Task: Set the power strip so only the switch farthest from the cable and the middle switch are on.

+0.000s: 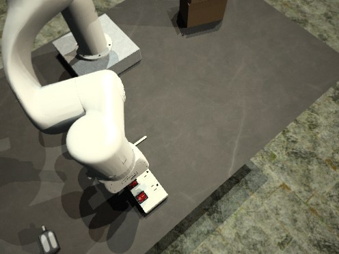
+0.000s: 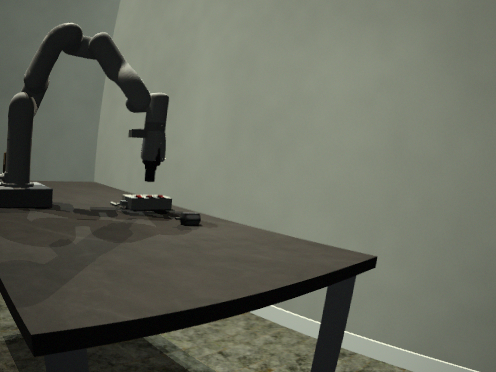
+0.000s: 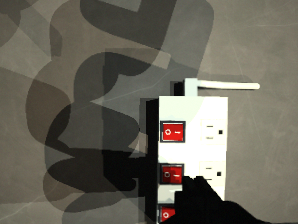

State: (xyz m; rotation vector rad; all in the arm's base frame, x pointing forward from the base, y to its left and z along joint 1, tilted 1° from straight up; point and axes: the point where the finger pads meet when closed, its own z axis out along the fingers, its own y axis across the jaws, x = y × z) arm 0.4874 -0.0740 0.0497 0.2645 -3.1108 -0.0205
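Note:
The white power strip (image 3: 192, 155) lies on the dark table with its switches facing up. Its short white cable (image 3: 222, 85) leaves the end at the top of the wrist view. Three red switches run along it: one nearest the cable (image 3: 173, 132), the middle one (image 3: 172, 174), and the farthest one (image 3: 166, 215), which is cut off at the frame's edge. My gripper (image 3: 191, 193) is shut and empty, with its dark fingertips just right of the middle switch. In the side view my gripper (image 2: 150, 175) hangs clearly above the strip (image 2: 148, 201). From above, my arm covers part of the strip (image 1: 148, 191).
A brown box (image 1: 202, 11) stands at the table's back edge. A small grey plug-like object (image 1: 48, 241) lies at the front left; it also shows in the side view (image 2: 190, 218) beside the strip. The arm's base (image 1: 97, 44) stands at the back left. The table edge is close to the strip.

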